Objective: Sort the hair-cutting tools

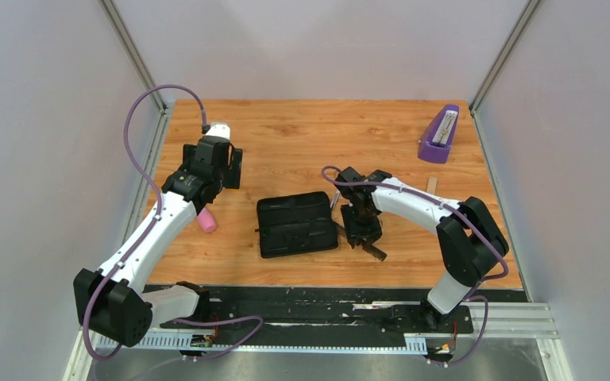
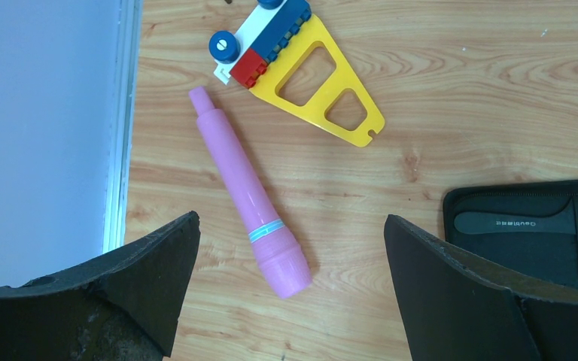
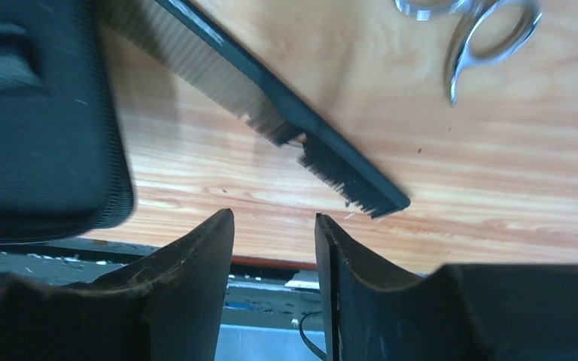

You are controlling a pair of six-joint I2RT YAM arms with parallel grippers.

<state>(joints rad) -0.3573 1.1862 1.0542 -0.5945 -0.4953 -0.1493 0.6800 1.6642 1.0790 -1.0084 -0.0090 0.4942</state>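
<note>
Bench (image 1: 302, 131) planks run between grey walls on three sides, with a black strip along the near edge. A black zip case (image 1: 295, 225) lies near the middle, leaving bare wood behind it up to a purple object (image 1: 438, 136) in the far right corner.

Only the left wrist view shows the whole pink tube (image 2: 248, 195) lying aslant close to the left rail, with a yellow toy plate carrying red and blue bricks (image 2: 323, 83) just beyond it. The left end effector (image 2: 291, 219) hangs above the tube with its fingers spread wide, holding nothing.

Only the right wrist view shows the tools plainly. A slim black comb (image 3: 226, 71) lies diagonally just beside the case's right side, its tip near the front edge, and silver scissors (image 3: 460, 49) lie apart from it, further in. The right end effector (image 3: 272, 216) hovers at the comb's tip, fingers a narrow gap apart and empty.
</note>
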